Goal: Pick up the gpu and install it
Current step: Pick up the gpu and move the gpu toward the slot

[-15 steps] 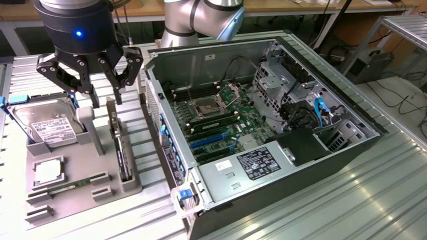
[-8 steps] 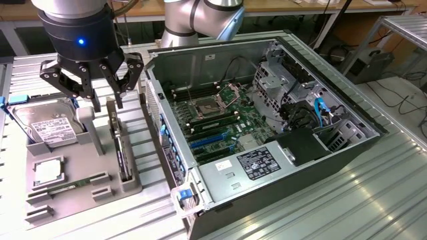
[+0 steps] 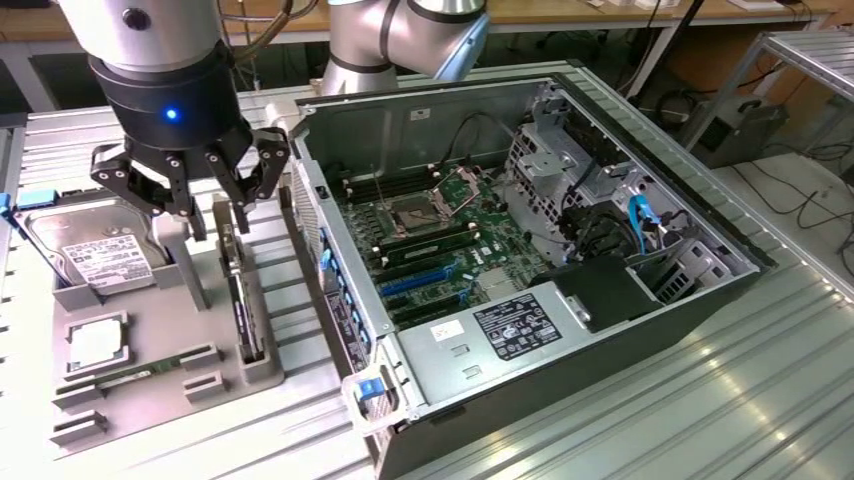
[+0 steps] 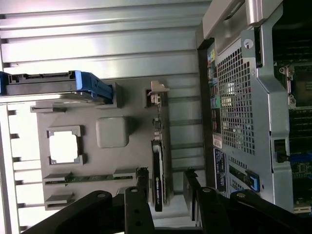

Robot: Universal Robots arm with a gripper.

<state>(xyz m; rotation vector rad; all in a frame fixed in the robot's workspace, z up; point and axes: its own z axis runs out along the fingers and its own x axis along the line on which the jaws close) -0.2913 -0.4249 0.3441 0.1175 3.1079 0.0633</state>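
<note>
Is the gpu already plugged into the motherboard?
No, the gpu stands on edge in the gray parts tray outside the case, under the open gripper.

There is one claw (image 3: 214, 215). Right under it stands one black gpu (image 3: 242, 300). One gray tray (image 3: 150, 325) holds that card. The same tray also holds one silver hard drive (image 3: 100, 260), one square chip (image 3: 96, 345) and one thin green memory stick (image 3: 134, 376), all off to one side of the claw. On the claw's other side lies one big open computer case (image 3: 387, 125). One robot arm (image 3: 160, 45) carries the claw.
</note>
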